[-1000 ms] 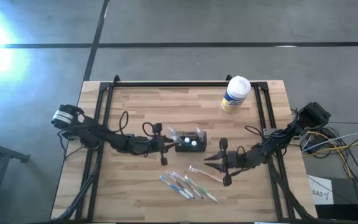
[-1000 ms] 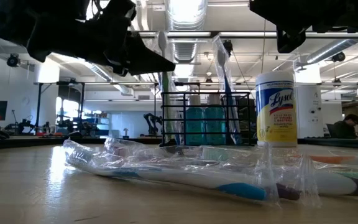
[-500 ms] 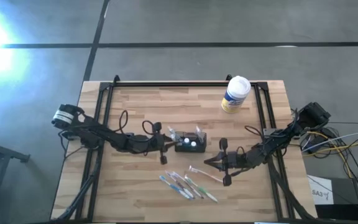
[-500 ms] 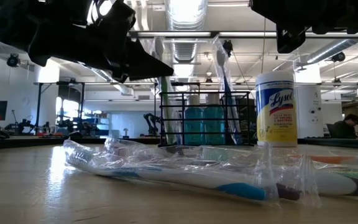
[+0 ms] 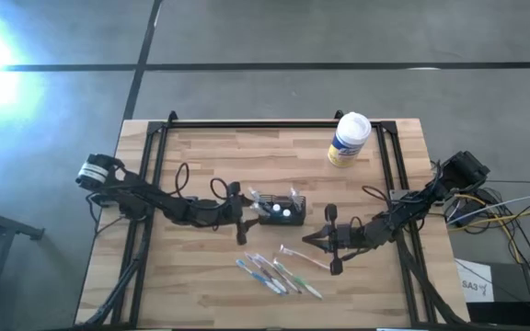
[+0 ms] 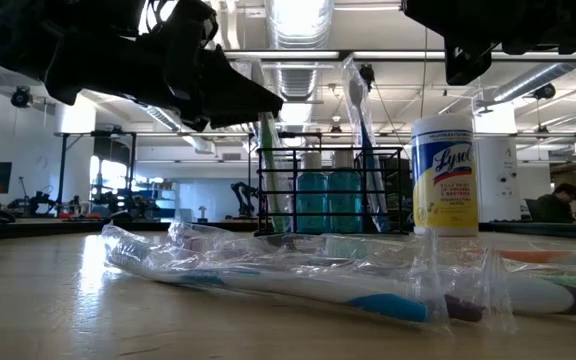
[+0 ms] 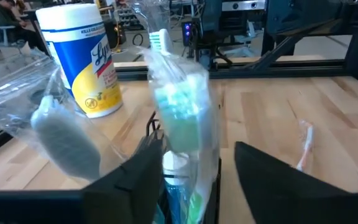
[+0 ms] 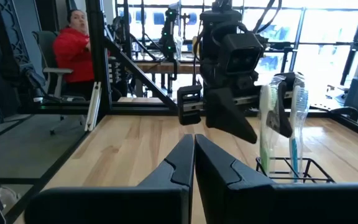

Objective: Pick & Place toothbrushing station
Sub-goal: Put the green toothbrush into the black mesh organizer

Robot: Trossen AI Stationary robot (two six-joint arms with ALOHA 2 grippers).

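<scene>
The toothbrushing station (image 5: 282,211), a black wire holder (image 6: 333,195), stands on its base mid-table with wrapped toothbrushes upright in it. My left gripper (image 5: 249,210) is level at the station's left side, open. In the left wrist view its fingers (image 7: 197,149) stand either side of a wrapped green toothbrush (image 7: 179,112) that stands in the station. My right gripper (image 5: 306,241) hangs shut, level, a little to the station's near right, holding nothing (image 8: 193,140). My left gripper has one finger (image 7: 145,165) close beside the clear wrapper of the green toothbrush. I cannot tell whether it touches the wrapper. The toothbrush stands upright in the station on its own.
Several wrapped toothbrushes (image 5: 279,274) lie flat near the table's front, also in the low view (image 6: 298,275). One more (image 5: 304,256) lies under my right gripper. A white-and-yellow wipes canister (image 5: 349,138) stands at the far right. A person in red (image 8: 73,53) sits beyond the table.
My left gripper has opened and let go of the wrapped toothbrush, which stays standing in the station. My right gripper has shut on nothing. Both arms have stayed in place.
</scene>
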